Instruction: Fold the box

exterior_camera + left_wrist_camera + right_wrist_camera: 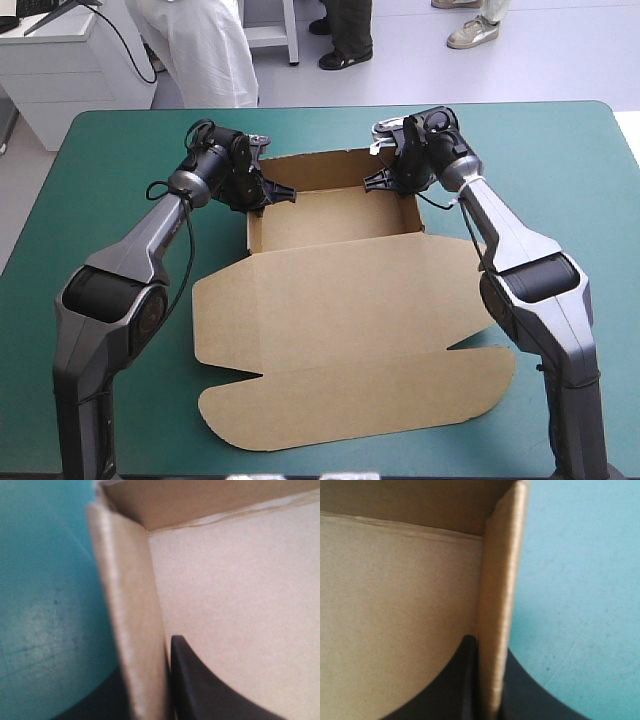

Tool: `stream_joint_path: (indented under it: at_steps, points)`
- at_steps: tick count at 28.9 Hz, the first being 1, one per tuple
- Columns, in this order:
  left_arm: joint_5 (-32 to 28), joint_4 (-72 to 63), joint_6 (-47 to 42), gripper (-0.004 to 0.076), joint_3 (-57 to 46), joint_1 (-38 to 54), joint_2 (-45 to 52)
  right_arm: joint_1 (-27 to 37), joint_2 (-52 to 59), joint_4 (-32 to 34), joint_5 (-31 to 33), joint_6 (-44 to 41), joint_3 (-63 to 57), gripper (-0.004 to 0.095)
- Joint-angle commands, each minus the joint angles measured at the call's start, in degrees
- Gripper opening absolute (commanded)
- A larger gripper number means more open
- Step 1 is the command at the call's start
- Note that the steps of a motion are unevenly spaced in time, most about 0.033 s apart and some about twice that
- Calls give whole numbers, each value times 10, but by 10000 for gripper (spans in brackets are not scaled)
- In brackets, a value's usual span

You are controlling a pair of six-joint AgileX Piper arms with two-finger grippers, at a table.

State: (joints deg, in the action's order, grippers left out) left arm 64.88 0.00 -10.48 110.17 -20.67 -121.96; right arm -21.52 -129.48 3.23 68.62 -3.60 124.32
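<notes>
The brown box (340, 290) lies mid-table as an open tray, its far part (335, 215) walled and its lid flat toward the front edge. My left gripper (272, 192) pinches the tray's left wall near the far corner. In the left wrist view that wall (130, 605) stands upright between the black fingers (200, 690), one inside the tray and one outside. My right gripper (385, 180) holds the right wall the same way. Seen from the right wrist, the wall (500, 580) runs between its fingers (455, 685). Both grippers are all but shut on the board.
The flat lid with its rounded front flap (360, 400) reaches close to the table's front edge. Bare teal-green cover (570, 170) lies on both sides of the box and behind the tray's far wall (320, 168).
</notes>
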Motion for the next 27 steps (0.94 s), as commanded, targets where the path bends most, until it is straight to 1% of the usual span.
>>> stream_joint_path:
  at_steps: [1, 4, 6, 7, 10, 12, 15, 20, 27]
  points:
    - [-50, -50, 31, 255, 4, -20, 8, -3, -1, -7, -12, 61, 1, 30]
    - [-50, -50, 31, 425, 4, -20, 8, -3, -1, -8, -2, 72, 1, 163]
    - [-48, -50, 31, 487, 4, -20, 8, -3, -1, -8, 3, 76, 1, 264]
    - [-46, -50, 29, 502, 4, -20, 8, -3, -1, -9, 8, 76, 1, 317]
    - [-40, -62, 27, 504, 4, -20, 8, -3, -1, -10, 21, 76, 6, 439]
    - [-39, -74, 27, 504, 4, -20, 8, -3, 1, -10, 26, 76, 7, 469]
    - [-32, -83, 27, 504, 4, -20, 8, -3, 1, -10, 29, 66, 15, 470]
    - [-4, -88, 5, 504, 11, -18, 8, -3, 2, -10, 29, 54, 39, 472]
    - [36, -88, -3, 504, 77, -18, 8, -3, 19, -4, 29, 53, 53, 472]
